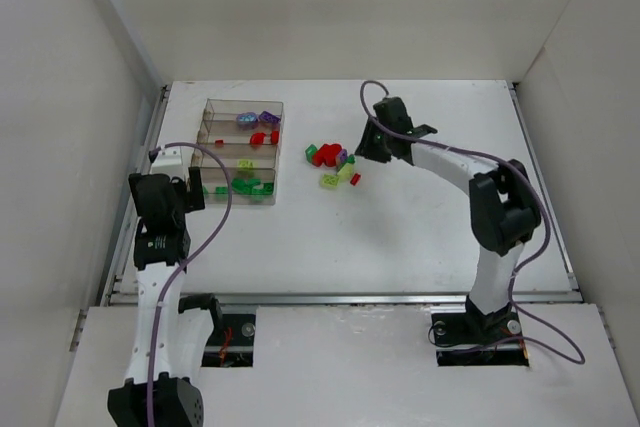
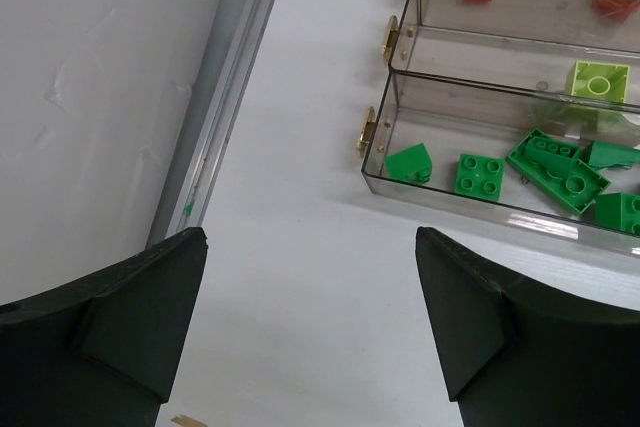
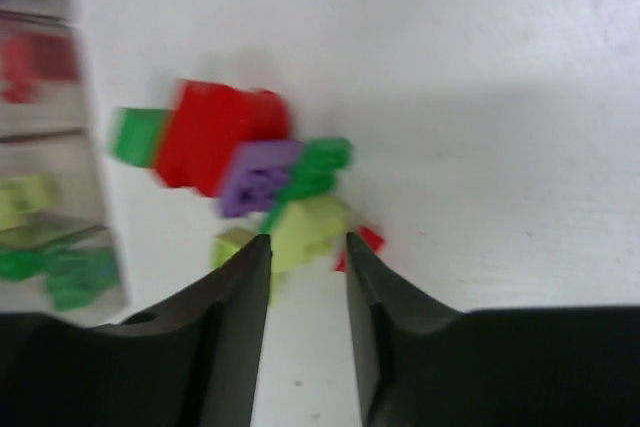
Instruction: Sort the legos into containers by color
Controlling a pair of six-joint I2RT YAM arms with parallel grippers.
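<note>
1. Clear rectangular plastic four-compartment tray [image 1: 245, 101]: already holds sorted bricks.
2. Left gripper [image 2: 310, 317]: spread wide, empty, beside the tray.
3. Right gripper [image 3: 307, 257]: narrow, at the loose mixed-colour lego pile [image 1: 335, 159]; hold unclear.
4. Lime-yellow plastic brick [image 3: 310, 227]: pinch it squarely, alone.

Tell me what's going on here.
Legos are being sorted by color into a clear tray. The right gripper points at the loose pile, jaws narrowly apart at a lime brick; blur hides whether it grips. The left gripper hangs open beside the tray's green compartment.
</note>
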